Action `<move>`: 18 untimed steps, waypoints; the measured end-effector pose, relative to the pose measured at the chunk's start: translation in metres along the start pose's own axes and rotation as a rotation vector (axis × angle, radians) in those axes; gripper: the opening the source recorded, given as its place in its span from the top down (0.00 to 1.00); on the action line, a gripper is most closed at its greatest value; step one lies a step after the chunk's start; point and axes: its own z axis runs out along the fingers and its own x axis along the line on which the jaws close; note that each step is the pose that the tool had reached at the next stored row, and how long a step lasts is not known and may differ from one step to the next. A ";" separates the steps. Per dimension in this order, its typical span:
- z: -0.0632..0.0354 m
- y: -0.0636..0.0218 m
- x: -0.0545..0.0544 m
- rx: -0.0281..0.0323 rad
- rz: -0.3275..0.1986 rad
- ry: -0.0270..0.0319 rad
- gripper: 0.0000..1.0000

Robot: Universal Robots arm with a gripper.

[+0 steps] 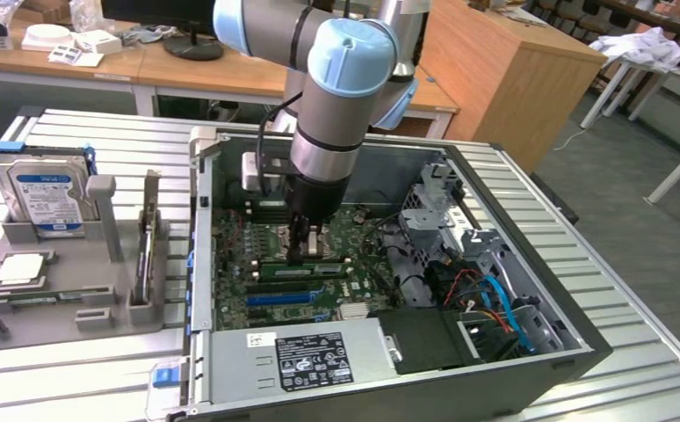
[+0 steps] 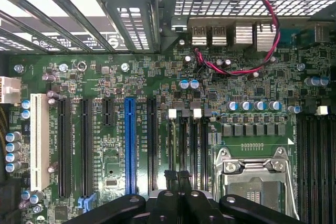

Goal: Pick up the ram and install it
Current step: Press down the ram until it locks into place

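Ram, a thin green stick, lies seated on the motherboard beneath the gripper, which is shut, though whether it grips the stick I cannot tell.

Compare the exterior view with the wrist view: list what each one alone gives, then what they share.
Exterior view alone: the arm reaching down into the open computer case, with the hard drive standing in a grey holder on the exterior view's left. Wrist view alone: the red and black wire, white slot and CPU socket close up. Shared: the motherboard with its blue slot, and the gripper over it.
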 end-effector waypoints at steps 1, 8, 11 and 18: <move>0.0002 0.0000 0.000 -0.0001 0.000 0.0001 0.89; 0.0014 0.0000 0.000 0.0000 0.000 0.0000 0.89; 0.0021 0.0000 0.000 0.0000 0.000 0.0001 0.89; 0.0024 -0.0001 0.000 0.0000 0.000 -0.0001 0.89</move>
